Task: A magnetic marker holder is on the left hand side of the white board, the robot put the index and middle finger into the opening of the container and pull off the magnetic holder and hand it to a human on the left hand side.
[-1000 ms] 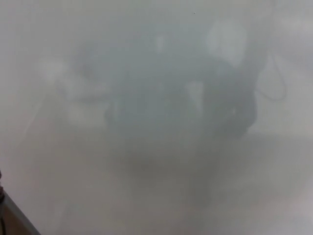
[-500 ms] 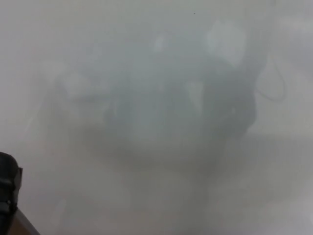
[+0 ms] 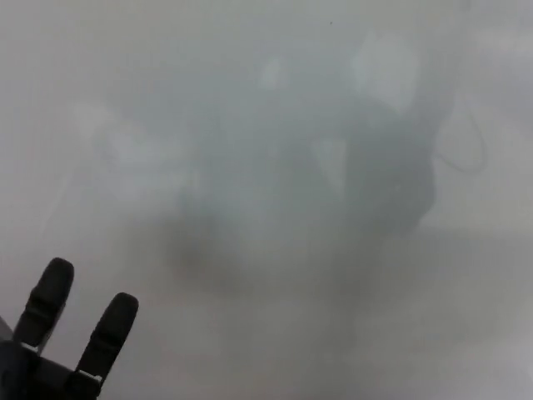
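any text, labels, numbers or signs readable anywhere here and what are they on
None can be read.
whiteboard: only hazy grey reflections across its glossy surface, no writing, label or number to make out.
left hand: plain black, two fingers raised and apart at the lower left, no marking visible.
The marker holder does not show in this view.

A glossy whiteboard [image 3: 250,100] fills the head view, its pale grey surface carrying only dim, blurred reflections, darkest toward the centre and right. Nothing attached to it can be made out; no marker holder shows on the visible part.
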